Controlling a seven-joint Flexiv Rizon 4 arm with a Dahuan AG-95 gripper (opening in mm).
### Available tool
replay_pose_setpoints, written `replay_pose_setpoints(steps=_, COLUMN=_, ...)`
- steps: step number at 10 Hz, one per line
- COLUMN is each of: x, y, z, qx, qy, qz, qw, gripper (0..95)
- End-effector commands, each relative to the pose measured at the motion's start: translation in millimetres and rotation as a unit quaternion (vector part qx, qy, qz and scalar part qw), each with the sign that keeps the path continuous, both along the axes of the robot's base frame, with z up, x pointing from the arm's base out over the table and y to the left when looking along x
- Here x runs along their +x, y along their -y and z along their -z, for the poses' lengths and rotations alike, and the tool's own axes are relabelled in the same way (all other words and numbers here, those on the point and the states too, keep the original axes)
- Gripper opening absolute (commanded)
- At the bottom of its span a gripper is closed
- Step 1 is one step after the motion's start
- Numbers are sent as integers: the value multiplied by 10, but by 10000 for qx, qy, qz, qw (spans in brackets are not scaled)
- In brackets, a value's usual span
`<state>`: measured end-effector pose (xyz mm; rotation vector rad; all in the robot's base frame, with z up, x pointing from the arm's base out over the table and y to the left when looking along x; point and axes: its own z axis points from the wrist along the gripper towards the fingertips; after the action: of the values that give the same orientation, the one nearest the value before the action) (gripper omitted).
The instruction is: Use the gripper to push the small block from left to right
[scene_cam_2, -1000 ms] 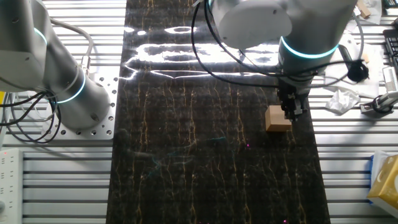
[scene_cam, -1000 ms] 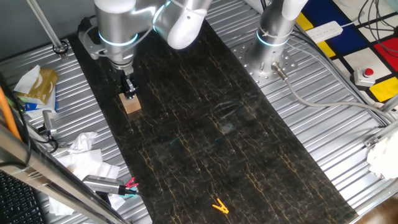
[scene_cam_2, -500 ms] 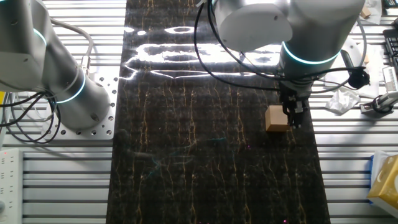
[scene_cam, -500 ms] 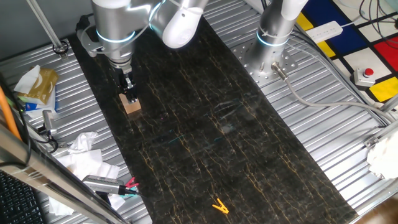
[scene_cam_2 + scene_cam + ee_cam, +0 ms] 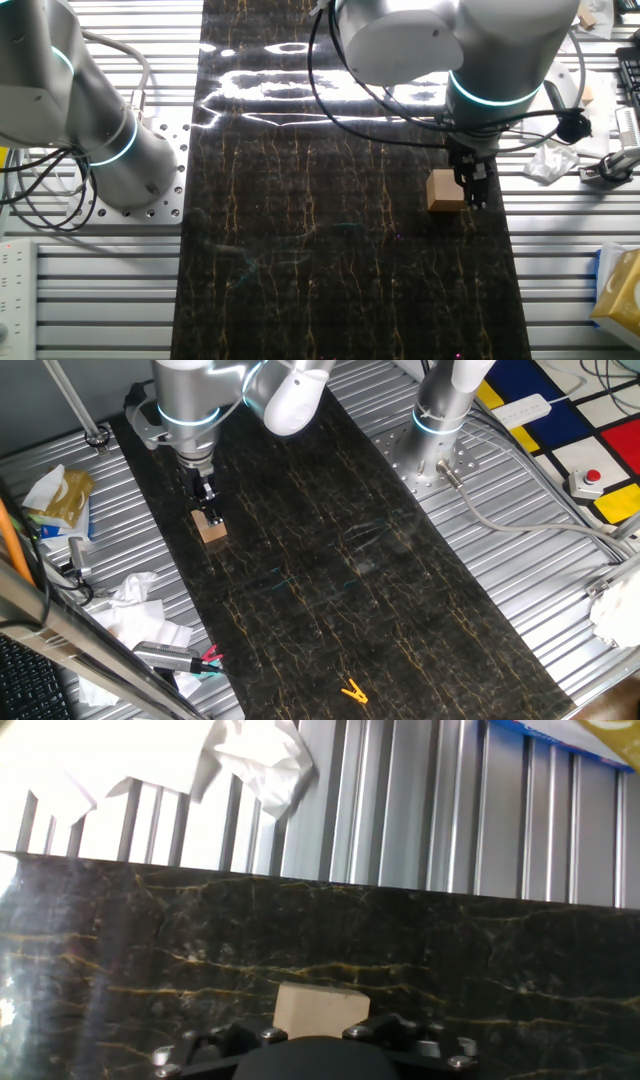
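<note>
Since a second ago: gripper [image 5: 206,508] still sits beside the block; block itself unmoved.

Small wooden block [image 5: 211,528]: light-tan cube, flat on the dark marble-patterned mat [image 5: 330,560], close to that mat's edge by the ribbed metal table [image 5: 560,600].

Gripper [image 5: 472,195]: black two-finger tool, hanging above and beside the block [image 5: 446,191], not touching it; jaw opening cannot be told, nothing seen held.

Hand view: block [image 5: 320,1010] directly ahead of the gripper body, crumpled white tissue [image 5: 255,760] beyond.

Orange clip [image 5: 353,691]: well apart, far end of mat.
</note>
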<state>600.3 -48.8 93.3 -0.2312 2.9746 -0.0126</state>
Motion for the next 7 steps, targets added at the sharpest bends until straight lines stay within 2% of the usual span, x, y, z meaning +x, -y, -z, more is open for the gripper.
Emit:
replay_pose_setpoints(steps=1, x=3, y=-1, z=0, qx=21, qy=-4, qz=0, qw=10000, gripper=950)
replay_pose_setpoints(steps=4, x=3, y=-1, z=0, qx=48, qy=-55, qz=26, qw=10000, gripper=950)
replay_pose_setpoints(steps=7, x=3, y=-1, z=0, qx=48, qy=-212, qz=73, qw=9997, gripper=950)
